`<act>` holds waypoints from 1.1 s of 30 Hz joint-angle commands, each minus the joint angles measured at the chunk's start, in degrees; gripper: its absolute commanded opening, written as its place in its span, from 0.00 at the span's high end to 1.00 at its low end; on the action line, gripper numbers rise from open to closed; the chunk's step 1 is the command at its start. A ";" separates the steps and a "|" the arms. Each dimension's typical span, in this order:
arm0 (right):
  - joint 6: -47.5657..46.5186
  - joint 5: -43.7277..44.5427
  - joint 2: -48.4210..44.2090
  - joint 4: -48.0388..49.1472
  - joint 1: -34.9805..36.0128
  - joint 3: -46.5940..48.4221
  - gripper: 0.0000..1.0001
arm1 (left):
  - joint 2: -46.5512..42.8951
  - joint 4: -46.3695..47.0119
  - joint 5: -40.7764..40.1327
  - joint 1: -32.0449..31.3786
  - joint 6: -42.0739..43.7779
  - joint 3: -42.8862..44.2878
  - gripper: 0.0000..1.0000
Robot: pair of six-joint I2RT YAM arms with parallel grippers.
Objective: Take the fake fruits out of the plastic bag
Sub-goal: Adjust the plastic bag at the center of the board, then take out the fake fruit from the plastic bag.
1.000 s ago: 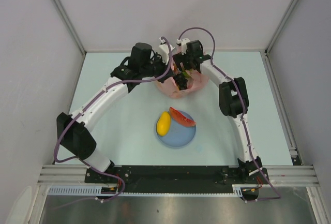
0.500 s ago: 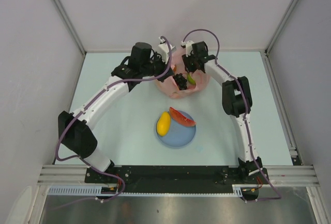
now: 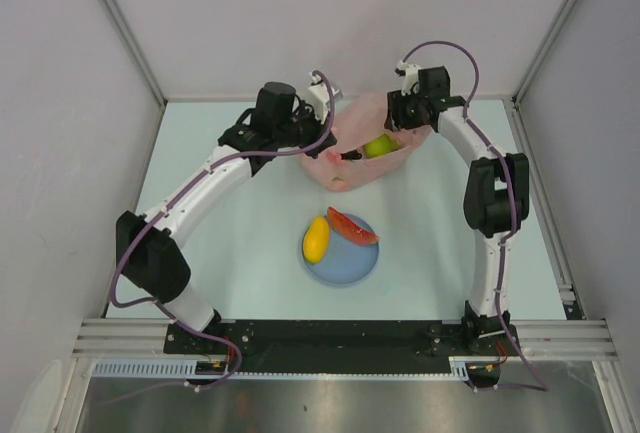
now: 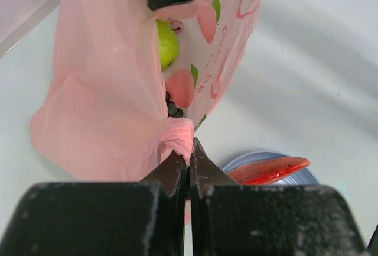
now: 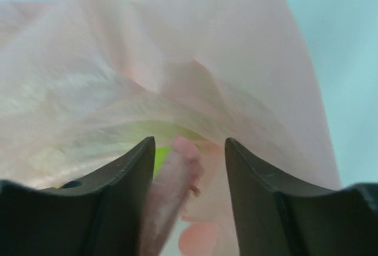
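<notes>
The pink plastic bag point(image 3: 350, 158) lies at the back middle of the table, mouth open. A green fruit point(image 3: 378, 146) sits inside it; the left wrist view shows the green fruit point(image 4: 167, 43) and dark grapes point(image 4: 172, 108) within the bag point(image 4: 100, 96). My left gripper point(image 3: 333, 141) is shut on a bunched edge of the bag point(image 4: 177, 135). My right gripper point(image 3: 398, 125) is open at the bag's right rim. In the right wrist view, a twisted strip of bag point(image 5: 174, 179) hangs between its fingers point(image 5: 133, 173), and green shows through the film.
A light blue plate point(image 3: 345, 271) stands in front of the bag with a yellow fruit point(image 3: 316, 238) and a red slice point(image 3: 352, 225) on it. The slice point(image 4: 269, 170) and plate rim point(image 4: 298, 176) also show in the left wrist view. Grey walls enclose the table.
My right gripper has pulled back out of the bag to the right and up. The green fruit now lies uncovered in the bag's mouth. The left gripper has kept its hold.
</notes>
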 commanded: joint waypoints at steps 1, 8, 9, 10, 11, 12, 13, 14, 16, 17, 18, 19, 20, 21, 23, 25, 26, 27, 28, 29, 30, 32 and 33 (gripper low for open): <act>-2.69 9.48 -10.61 -0.52 -1.55 -8.30 0.41 | 0.76 0.82 0.13 -0.13 1.45 3.50 1.00; -6.64 7.39 -25.03 5.01 0.01 -16.31 0.35 | 1.73 0.91 0.56 -1.27 1.28 4.38 1.00; -7.60 7.21 -26.45 5.63 0.55 -17.38 0.31 | 1.64 0.82 0.83 -1.45 1.28 4.29 1.00; -9.44 5.82 -27.68 6.08 1.16 -18.17 0.31 | 1.56 0.82 1.00 -1.80 1.28 4.29 1.00; -10.07 5.63 -29.35 6.25 1.78 -18.79 0.30 | 1.38 0.99 0.92 -2.41 1.63 4.21 1.00; -10.42 5.80 -30.15 6.52 3.09 -20.19 0.29 | 1.03 1.08 0.66 -2.77 1.89 4.12 1.00; -11.30 5.63 -30.59 6.78 3.71 -20.81 0.29 | 0.77 1.60 -0.74 -3.20 2.07 4.21 1.00; -11.39 5.54 -30.77 7.04 4.33 -21.42 0.29 | 0.59 1.87 -1.36 -3.73 2.33 4.38 1.00; -11.65 -0.30 -30.69 7.75 4.86 -23.01 0.36 | 0.15 2.57 -2.68 -4.17 2.68 5.61 1.00; -12.00 -2.18 -30.08 8.19 5.03 -23.01 0.39 | 0.15 2.49 -2.95 -4.52 3.21 6.40 1.00; -11.83 -3.15 -28.59 8.80 5.64 -23.01 0.49 | 0.06 2.40 -3.04 -4.53 3.21 7.80 1.00; -12.01 -4.99 -27.53 9.24 6.09 -23.01 0.54 | -0.03 2.49 -3.12 -4.53 3.30 8.33 1.00; -13.23 -5.44 -26.48 9.68 6.53 -22.84 0.58 | -0.37 2.92 -3.65 -4.53 3.13 8.51 1.00; -13.93 -5.79 -24.20 9.51 7.40 -22.40 0.64 | -0.99 4.67 -4.00 -4.53 3.21 7.73 1.00; -15.08 -7.11 -22.17 8.20 7.76 -21.17 0.68 | -3.01 6.61 -5.31 -4.61 3.30 6.41 0.99; -14.56 -9.91 -18.93 6.96 7.94 -19.25 0.73 | -3.72 7.14 -5.76 -4.53 3.56 5.44 1.00; -14.38 -10.80 -17.69 5.39 8.02 -18.54 0.74 | -3.89 6.62 -5.85 -4.53 4.00 5.44 1.00; -13.51 -11.68 -16.72 4.77 8.11 -17.83 0.74 | -3.98 6.01 -5.85 -4.53 4.09 5.18 1.00; -13.15 -13.34 -15.84 4.50 8.20 -17.13 0.74 | -4.16 5.92 -5.85 -4.53 4.18 4.91 1.00; -12.80 -14.23 -13.92 4.24 8.55 -15.82 0.73 | -4.42 6.00 -5.76 -4.53 4.27 4.39 1.00; -12.36 -15.11 -12.94 4.23 8.73 -15.02 0.72 | -4.51 6.18 -5.50 -4.53 4.27 3.60 1.00; -11.57 -14.86 -10.05 5.11 9.86 -12.83 0.71 | -4.60 6.35 -5.15 -4.53 4.36 2.46 1.00; -11.31 -14.24 -8.90 5.64 10.22 -12.12 0.67 | -4.60 6.35 -4.80 -4.61 4.27 2.27 1.00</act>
